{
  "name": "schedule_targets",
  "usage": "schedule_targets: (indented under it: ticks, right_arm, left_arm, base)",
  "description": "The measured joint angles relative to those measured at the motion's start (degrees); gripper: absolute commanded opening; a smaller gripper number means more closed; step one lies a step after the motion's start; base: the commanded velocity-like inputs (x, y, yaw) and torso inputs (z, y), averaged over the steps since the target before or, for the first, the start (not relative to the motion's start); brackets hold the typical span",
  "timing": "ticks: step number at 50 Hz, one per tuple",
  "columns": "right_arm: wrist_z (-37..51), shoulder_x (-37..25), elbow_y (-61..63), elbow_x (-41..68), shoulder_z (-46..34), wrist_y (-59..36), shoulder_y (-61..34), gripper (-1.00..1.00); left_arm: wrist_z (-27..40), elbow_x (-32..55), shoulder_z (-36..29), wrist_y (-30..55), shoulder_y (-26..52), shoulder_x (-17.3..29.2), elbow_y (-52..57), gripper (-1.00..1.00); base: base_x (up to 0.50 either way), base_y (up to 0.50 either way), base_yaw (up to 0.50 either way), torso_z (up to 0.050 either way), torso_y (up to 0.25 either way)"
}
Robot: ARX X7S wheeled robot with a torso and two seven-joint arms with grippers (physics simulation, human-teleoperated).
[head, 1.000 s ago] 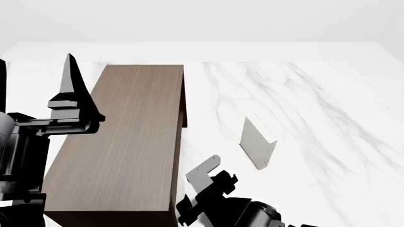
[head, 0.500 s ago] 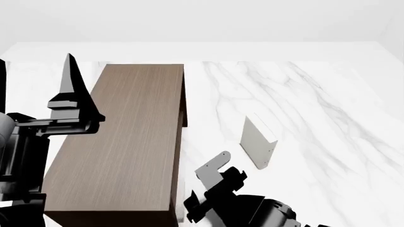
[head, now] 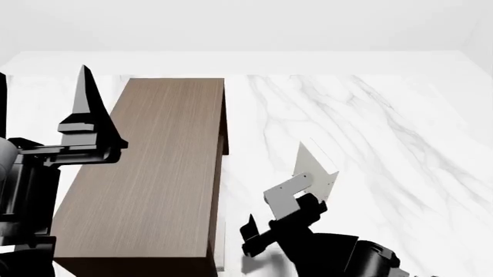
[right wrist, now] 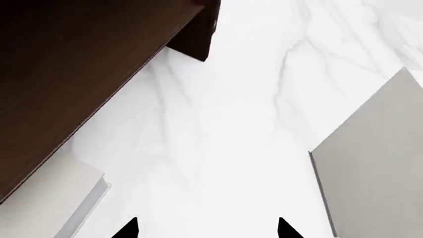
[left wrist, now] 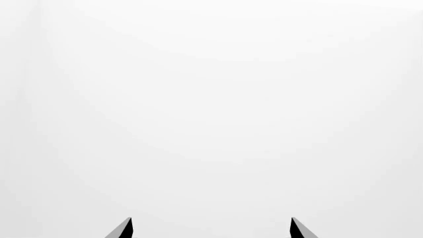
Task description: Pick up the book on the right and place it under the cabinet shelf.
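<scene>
White marble desk [head: 400, 115], grey veins. Cabinet shelf [head: 154, 173] lies lengthwise on the desk's left half, dark brown wood grain, long flat top. The book [head: 317, 167] stands upright on the desk right of the cabinet, clear of it, bare marble between; thin, pale, small dark marks on its near edge.

Right pincer [head: 281, 210] sits low at the near edge, in the gap between cabinet and book. Its pale finger [head: 289, 190] overlaps the book's lower near corner in the head view; contact cannot be told. Right wrist view: two dark tips apart, nothing between them but marble, so fingers spread; book face [right wrist: 377, 163] to one side, cabinet underside [right wrist: 73, 74] to the other, and a second greyish-white book [right wrist: 53, 203] under the cabinet's edge.

Left pincer [head: 86, 115] is raised beside the cabinet's left edge, pointing up. Left wrist view shows tips apart against blank white: spread, empty.
</scene>
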State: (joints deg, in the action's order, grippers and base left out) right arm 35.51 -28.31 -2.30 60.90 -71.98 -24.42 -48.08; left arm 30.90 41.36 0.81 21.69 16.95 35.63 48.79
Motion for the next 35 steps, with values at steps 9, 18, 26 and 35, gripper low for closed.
schedule_targets:
  ticks: [9, 18, 26, 35]
  right_arm:
    - [5.69, -6.01, 11.80, 2.81, 3.48, 0.31, -1.37, 1.00]
    - [10.03, -10.11, 21.30, 4.37, 5.85, 1.11, -1.85, 1.00]
    - [13.02, -13.34, 28.45, 5.25, 7.96, 2.45, -2.09, 1.00]
    - [15.60, -18.05, 36.18, 4.25, 10.90, 6.14, -1.19, 1.00]
  left_arm:
    - [0.01, -0.19, -0.19, -0.17, -0.03, 0.03, -0.12, 1.00]
    - [0.04, -0.34, -0.36, -0.33, -0.09, 0.08, -0.16, 1.00]
    - [0.02, -0.50, -0.59, -0.50, -0.11, 0.07, -0.20, 1.00]
    - [0.06, -0.96, -0.98, -0.81, -0.09, -0.05, 0.05, 1.00]
  base:
    - [0.00, 0.00, 0.00, 0.000, 0.000]
    - [0.00, 0.00, 0.00, 0.000, 0.000]
    - [0.00, 0.00, 0.00, 0.000, 0.000]
    - [0.00, 0.00, 0.00, 0.000, 0.000]
